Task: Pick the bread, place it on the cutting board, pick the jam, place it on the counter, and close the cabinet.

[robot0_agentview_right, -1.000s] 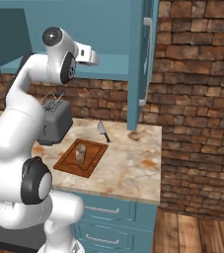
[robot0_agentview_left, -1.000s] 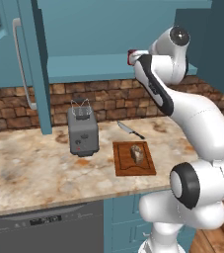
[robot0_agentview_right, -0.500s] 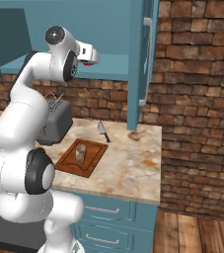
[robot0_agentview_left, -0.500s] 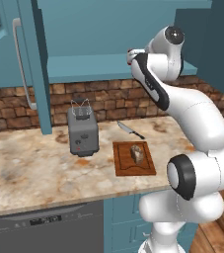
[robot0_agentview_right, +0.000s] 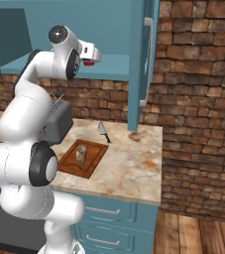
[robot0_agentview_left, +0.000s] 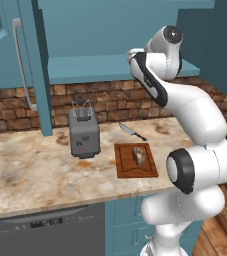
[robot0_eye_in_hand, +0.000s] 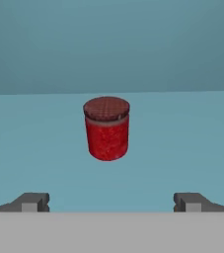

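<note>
The cabinet (robot0_agentview_left: 30, 60) stands open over the counter (robot0_agentview_left: 30, 170). The bread (robot0_agentview_left: 139, 155) already sits on the board (robot0_agentview_left: 127, 170); the jam (robot0_eye_in_hand: 107, 128) waits upright on the shelf, ungrasped. The gripper (robot0_eye_in_hand: 111, 201) is wide open and empty, facing the jar. The hand view shows that gap; from the base views the arm hides it.

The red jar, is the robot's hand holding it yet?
No, the red jar stands alone on the teal shelf, ahead of the open hand.
</note>
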